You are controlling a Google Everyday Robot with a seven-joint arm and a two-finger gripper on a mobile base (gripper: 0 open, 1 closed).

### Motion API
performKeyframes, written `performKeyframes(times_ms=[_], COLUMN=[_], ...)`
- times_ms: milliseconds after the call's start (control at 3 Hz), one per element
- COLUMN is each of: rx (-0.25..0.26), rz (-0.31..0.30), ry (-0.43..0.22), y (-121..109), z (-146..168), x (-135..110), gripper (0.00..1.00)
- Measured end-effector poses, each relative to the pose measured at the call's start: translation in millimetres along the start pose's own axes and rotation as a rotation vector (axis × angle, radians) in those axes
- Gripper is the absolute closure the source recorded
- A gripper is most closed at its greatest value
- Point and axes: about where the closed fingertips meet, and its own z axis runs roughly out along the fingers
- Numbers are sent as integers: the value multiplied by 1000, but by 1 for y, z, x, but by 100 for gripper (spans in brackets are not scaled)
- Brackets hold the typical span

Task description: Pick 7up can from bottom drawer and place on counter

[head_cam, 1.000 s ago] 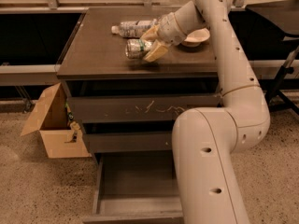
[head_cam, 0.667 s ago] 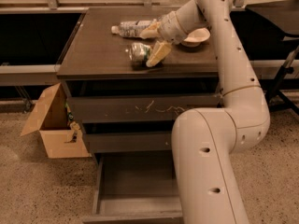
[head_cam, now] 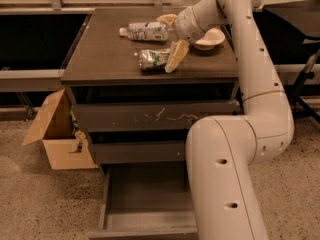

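The 7up can (head_cam: 151, 59) lies on its side on the counter (head_cam: 102, 54), near the front middle. My gripper (head_cam: 171, 38) hangs over the counter just right of the can, open. Its near finger (head_cam: 175, 56) is at the can's right end and its far finger (head_cam: 167, 19) is by a water bottle; the can is not held between them. The bottom drawer (head_cam: 147, 206) is pulled out below, and its grey inside shows nothing in it.
A clear water bottle (head_cam: 145, 31) lies at the back of the counter, with a white bowl (head_cam: 211, 38) to the right. An open cardboard box (head_cam: 55, 131) stands on the floor at the left. My arm's thick link (head_cam: 225, 184) covers the drawers' right side.
The can has shifted slightly toward the counter's front edge and now rests on the counter top. The near finger stays at its right end; the arm has barely moved.
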Motion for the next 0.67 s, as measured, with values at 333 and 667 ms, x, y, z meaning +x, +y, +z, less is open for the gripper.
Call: performKeyframes(times_ms=[333, 667], rx=[42, 66], rz=[-6, -13], ry=[11, 2], y=[-5, -8], z=[-25, -40], x=[-8, -16], gripper=[0, 0])
